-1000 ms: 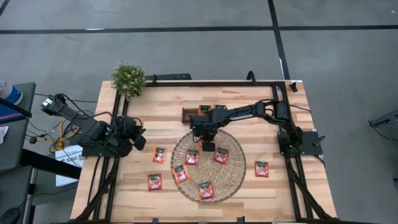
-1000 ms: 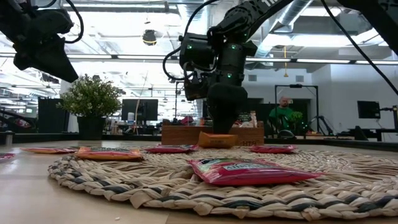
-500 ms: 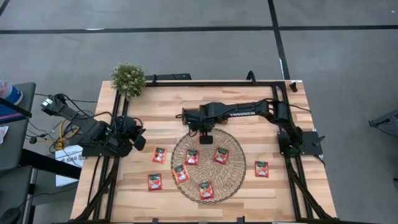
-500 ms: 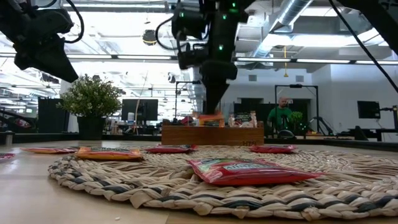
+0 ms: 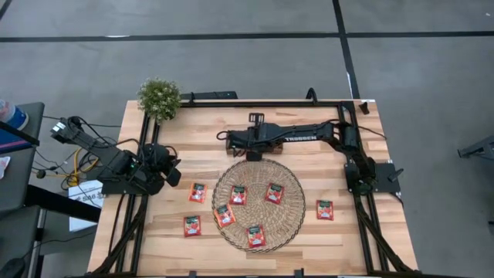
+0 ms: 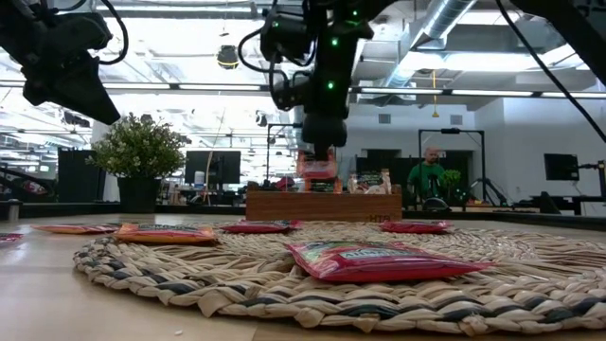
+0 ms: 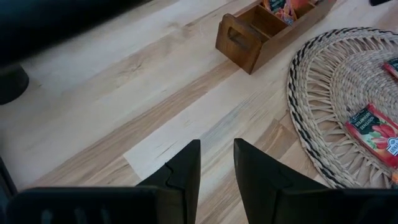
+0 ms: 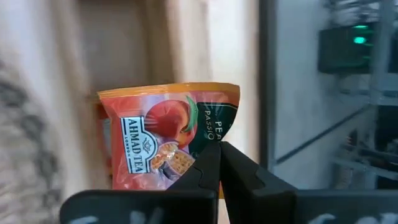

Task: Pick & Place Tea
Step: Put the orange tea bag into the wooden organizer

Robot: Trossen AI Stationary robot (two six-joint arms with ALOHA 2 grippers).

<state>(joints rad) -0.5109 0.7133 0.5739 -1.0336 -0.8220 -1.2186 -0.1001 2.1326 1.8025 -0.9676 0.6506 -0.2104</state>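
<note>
The right gripper (image 6: 320, 152) is hanging above the wooden tray (image 6: 324, 205) at the far side of the table, its fingers (image 8: 208, 163) clamped together on one red-orange tea sachet (image 8: 166, 133), which is dangling just over the tray's compartments. More sachets are standing inside the tray. On the round woven mat (image 5: 259, 203), four sachets are lying flat, with one (image 5: 255, 235) near its front edge. Two more are lying on the bare wood left of the mat, and another (image 5: 325, 209) is sitting to its right. The left gripper (image 7: 216, 168) is waiting at the table's left edge, fingers slightly apart and holding nothing.
</note>
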